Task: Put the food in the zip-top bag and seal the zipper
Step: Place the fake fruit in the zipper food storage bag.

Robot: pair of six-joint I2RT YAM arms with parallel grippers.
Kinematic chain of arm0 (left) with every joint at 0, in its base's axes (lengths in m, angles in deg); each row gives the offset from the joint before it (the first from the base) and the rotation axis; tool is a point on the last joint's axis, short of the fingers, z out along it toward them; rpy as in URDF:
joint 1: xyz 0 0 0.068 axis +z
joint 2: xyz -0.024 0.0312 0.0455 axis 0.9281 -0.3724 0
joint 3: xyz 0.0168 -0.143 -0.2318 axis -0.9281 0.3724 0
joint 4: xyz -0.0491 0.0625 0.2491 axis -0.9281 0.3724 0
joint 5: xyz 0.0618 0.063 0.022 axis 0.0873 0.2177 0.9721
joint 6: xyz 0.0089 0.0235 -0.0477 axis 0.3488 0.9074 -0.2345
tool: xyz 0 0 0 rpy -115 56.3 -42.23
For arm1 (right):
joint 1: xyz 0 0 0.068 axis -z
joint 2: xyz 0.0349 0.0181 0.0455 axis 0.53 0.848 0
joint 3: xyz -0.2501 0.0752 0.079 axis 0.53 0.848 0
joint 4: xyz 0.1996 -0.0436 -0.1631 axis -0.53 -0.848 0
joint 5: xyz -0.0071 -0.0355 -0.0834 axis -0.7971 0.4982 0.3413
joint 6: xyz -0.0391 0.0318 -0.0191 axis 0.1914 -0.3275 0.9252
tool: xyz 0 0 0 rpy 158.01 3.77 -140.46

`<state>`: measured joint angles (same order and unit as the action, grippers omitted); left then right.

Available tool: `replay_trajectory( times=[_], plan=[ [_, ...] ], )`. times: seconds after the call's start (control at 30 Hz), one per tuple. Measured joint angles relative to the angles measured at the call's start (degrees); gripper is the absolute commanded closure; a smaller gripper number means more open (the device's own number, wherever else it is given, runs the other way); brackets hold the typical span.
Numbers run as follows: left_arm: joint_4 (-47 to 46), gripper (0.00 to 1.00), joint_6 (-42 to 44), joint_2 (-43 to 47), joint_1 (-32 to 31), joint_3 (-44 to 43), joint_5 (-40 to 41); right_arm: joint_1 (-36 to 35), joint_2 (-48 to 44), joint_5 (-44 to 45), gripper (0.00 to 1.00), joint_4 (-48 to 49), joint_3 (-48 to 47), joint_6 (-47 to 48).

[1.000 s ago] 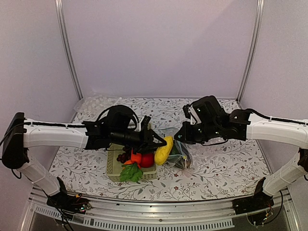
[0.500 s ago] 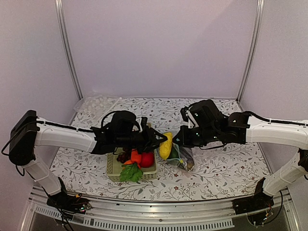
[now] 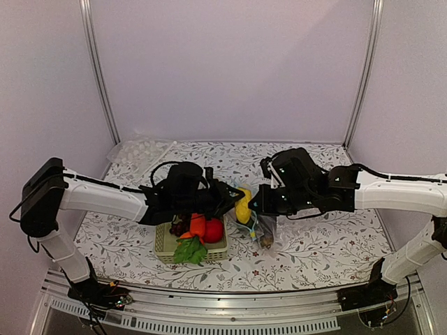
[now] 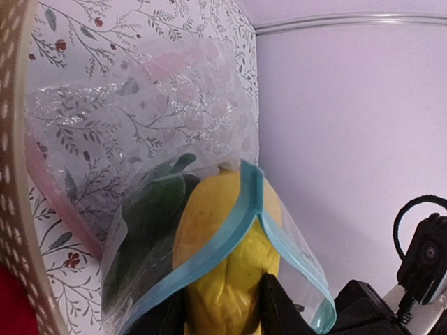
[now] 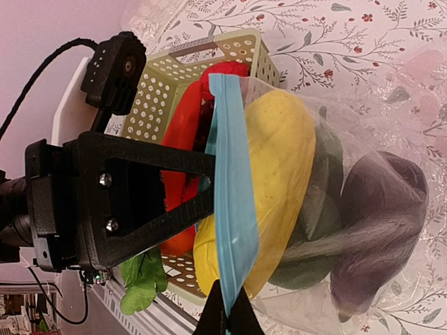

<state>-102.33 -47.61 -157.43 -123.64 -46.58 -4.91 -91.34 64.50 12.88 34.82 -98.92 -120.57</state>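
Your left gripper [image 4: 222, 317] grasps yellow vegetable [image 4: 216, 258] in zip-top bag [image 4: 302, 259] mouth, just beside mesh basket [image 5: 230, 56]. Right gripper [image 5: 223, 315] pinches zipper [image 5: 230, 209]. Right wrist view shows you eggplant [image 5: 384, 223] at bag bottom; left wrist view hides it.

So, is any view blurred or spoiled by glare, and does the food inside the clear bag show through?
Top external: even, soft light, but the zip-top bag looks tiny. Left wrist: yellow vegetable and zipper sharp, the basket rim blurred. Right wrist: sharp; a sheen on the bag, yet the eggplant shows through.
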Motion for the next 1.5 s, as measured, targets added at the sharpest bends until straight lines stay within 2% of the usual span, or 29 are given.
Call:
replay_trajectory(
  times=[0.3,0.37,0.5,0.67,0.8,1.0,1.13,1.2,1.27,1.37,1.5],
  plan=[
    [1.7,0.65,0.3,-0.7,-1.6,-1.2,2.3,-0.2,1.3,3.1,1.0,0.0,0.0,-1.3],
    [2.1,0.62,0.3,-0.7,-1.7,-1.3,2.4,-0.3,1.4,4.0,1.0,0.0,-0.1,-1.6],
    [2.6,0.45,0.7,-0.7,-1.9,-1.7,2.2,-0.3,1.5,5.0,1.0,0.0,-0.2,-2.0],
    [3.1,0.32,1.7,-0.6,-2.2,-1.9,1.7,-0.3,1.4,5.6,1.0,0.0,-0.2,-2.1],
    [7.0,0.27,4.7,0.9,-2.2,-2.1,1.6,-0.2,1.2,6.0,1.0,-0.7,-0.2,-2.1],
    [18.4,0.25,13.1,4.9,-2.2,-7.6,0.9,0.7,-0.4,6.2,1.0,-1.6,-0.2,-2.2],
    [24.4,0.31,17.7,8.4,-2.2,-9.5,0.9,1.7,-1.2,5.6,1.0,-1.2,0.1,-2.4],
    [27.4,0.37,19.3,9.3,-2.2,-9.6,1.2,2.1,-1.7,5.0,1.0,-0.6,0.7,-2.4],
    [29.9,0.49,20.1,9.4,-2.2,-9.6,1.4,2.4,-2.3,4.3,1.0,-0.3,1.5,-2.4],
    [33.5,0.6,21.2,9.3,-2.2,-9.4,1.6,2.7,-2.7,3.4,1.0,-0.2,2.1,-2.6],
    [35.3,0.68,21.5,9.1,-2.1,-8.8,1.1,2.8,-2.7,2.2,1.0,1.0,3.0,-3.1]
  ],
)
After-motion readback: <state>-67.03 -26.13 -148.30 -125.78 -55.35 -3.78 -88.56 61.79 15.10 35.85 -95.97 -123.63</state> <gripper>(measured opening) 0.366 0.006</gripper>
